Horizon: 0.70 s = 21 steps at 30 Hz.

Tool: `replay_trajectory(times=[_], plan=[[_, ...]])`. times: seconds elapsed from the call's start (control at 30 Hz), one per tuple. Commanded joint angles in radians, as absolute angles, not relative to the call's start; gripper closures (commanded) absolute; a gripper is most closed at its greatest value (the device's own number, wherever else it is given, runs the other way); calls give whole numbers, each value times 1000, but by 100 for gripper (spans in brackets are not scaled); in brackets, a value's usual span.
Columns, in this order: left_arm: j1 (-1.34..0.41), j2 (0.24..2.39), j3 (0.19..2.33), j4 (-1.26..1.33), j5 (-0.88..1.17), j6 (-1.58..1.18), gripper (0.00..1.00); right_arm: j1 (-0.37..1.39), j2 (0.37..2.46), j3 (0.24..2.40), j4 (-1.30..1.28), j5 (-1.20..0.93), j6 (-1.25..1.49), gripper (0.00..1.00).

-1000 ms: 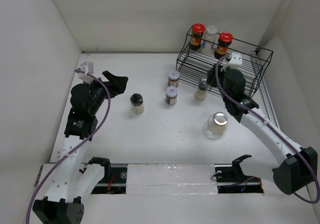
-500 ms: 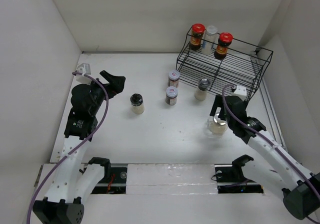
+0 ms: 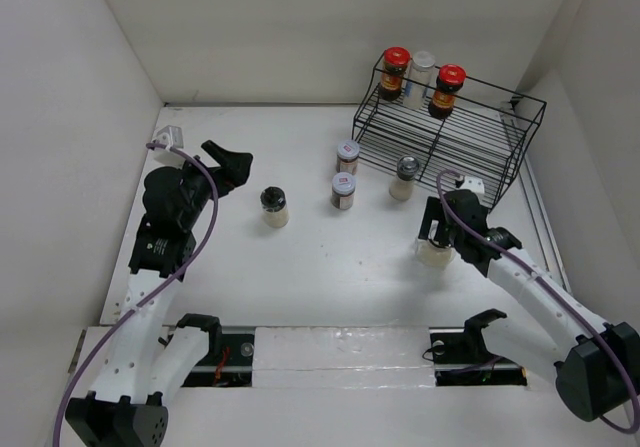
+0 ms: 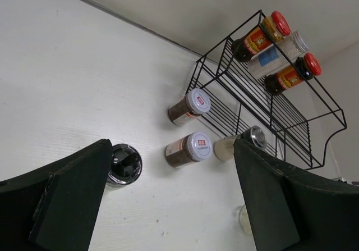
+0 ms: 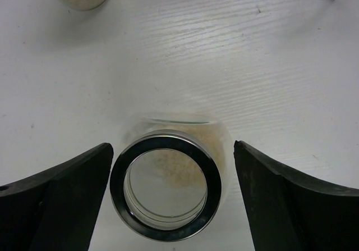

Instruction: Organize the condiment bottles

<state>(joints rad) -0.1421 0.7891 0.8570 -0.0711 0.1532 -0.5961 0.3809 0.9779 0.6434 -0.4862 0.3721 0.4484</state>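
Straddling silver-lidded pale-powder jar (image 5: 165,192) with right gripper (image 5: 172,150): spread wide, nothing clamped. Near-contact at one finger, cannot tell if touching; clear gap at other. Standing upright on table (image 3: 330,267), near front of black wire rack (image 3: 480,142). Lined up from above, probably for side pinch, then lift to rack. Hovering left gripper (image 3: 228,162) wide open, holding nothing, near black-lidded jar (image 3: 273,207). On rack's top shelf: red-lidded jar (image 3: 396,72), second red-lidded jar (image 3: 447,89).
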Motion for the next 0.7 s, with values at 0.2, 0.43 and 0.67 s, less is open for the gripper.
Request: replay_trajectory(times=[0.2, 0.43, 0.67], plan=[[-137, 802, 868, -18, 183, -597, 14, 425, 974, 681, -549, 342, 468, 16], [-137, 802, 868, -18, 183, -597, 14, 479, 976, 715, -607, 405, 479, 42], [-137, 802, 868, -18, 183, -597, 14, 560, 930, 946, -560, 469, 416, 43]])
